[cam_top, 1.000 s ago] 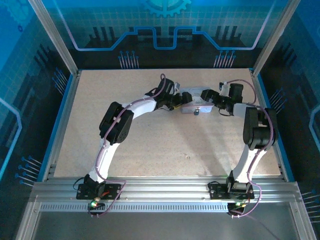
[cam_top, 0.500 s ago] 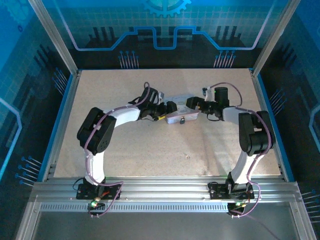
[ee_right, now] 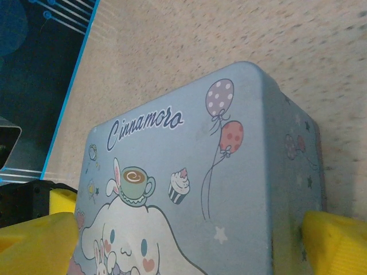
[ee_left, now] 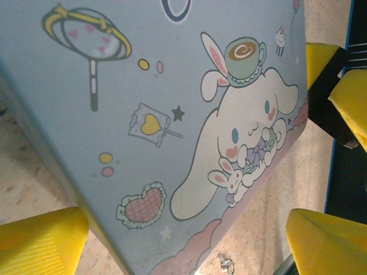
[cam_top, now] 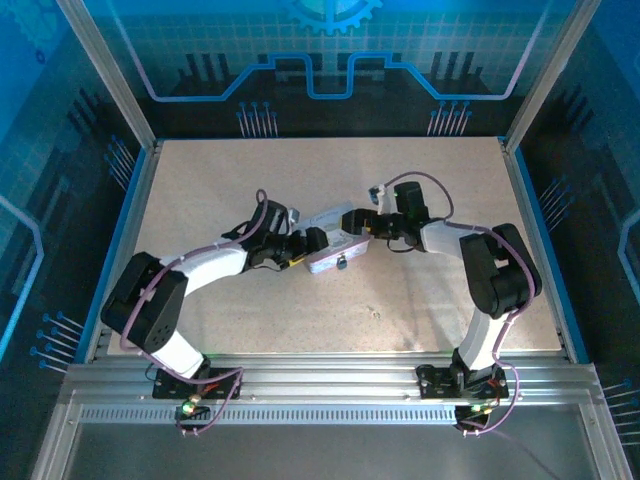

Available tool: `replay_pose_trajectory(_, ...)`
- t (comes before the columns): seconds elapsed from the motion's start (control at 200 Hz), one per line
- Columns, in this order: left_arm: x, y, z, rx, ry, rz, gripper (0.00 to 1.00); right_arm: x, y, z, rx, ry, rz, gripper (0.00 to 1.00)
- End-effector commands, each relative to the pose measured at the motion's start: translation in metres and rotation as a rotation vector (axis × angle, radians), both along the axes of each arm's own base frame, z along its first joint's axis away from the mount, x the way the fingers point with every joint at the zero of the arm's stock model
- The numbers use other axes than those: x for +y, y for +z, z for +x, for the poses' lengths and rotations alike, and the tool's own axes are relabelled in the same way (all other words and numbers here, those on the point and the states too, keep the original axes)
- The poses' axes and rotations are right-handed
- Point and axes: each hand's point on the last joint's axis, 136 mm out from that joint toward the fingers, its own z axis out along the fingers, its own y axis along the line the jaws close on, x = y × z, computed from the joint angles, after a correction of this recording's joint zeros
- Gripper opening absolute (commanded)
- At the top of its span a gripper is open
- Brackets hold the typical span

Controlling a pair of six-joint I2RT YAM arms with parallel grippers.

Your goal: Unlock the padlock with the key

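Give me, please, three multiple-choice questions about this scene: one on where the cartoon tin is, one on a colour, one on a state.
1. Where is the tin?
A. between the left gripper and the right gripper
B. in the far left corner
C. on the rail by the arm bases

2. What colour are the gripper fingers?
A. black
B. yellow
C. red

3. How does the tin lie?
A. on its edge
B. print down
C. printed lid up

Answers:
1 A: in the top view the two grippers meet it from opposite sides.
2 B: yellow fingers flank the tin in both wrist views.
3 C: the cartoon print faces the cameras.
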Motion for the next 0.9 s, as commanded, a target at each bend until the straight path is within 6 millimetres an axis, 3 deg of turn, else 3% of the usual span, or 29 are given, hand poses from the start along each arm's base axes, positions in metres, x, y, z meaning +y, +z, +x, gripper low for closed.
replay_pose_trajectory(0.0, 0.005, 0.009, -0.004, -0.034, 0.027, -0.001, 0.91, 0.024, 0.008, -0.014, 0.004, 0.058, 0.034, 1.0)
replay_pose_trajectory(0.215, 0.02, 0.002, -0.016, -0.02, 0.066, 0.035, 0.93, 0.033, 0.004, -0.017, 0.0, 0.058, 0.001, 1.0)
replay_pose_trajectory(0.45, 0.042, 0.015, -0.019, -0.061, 0.124, 0.082, 0.96, 0.013, 0.015, -0.004, -0.038, -0.001, -0.123, 1.0)
replay_pose_trajectory(0.605, 0.057, 0.026, -0.021, -0.097, 0.159, 0.122, 0.98, -0.009, 0.024, 0.0, -0.053, -0.062, -0.19, 1.0)
replay_pose_trajectory(0.74, 0.065, 0.048, -0.02, -0.178, 0.169, 0.142, 0.98, -0.028, 0.033, -0.012, -0.081, -0.079, -0.265, 1.0)
replay_pose_trajectory(0.895, 0.065, 0.077, -0.014, -0.285, 0.154, 0.136, 0.98, -0.046, 0.037, -0.044, -0.055, -0.076, -0.331, 1.0)
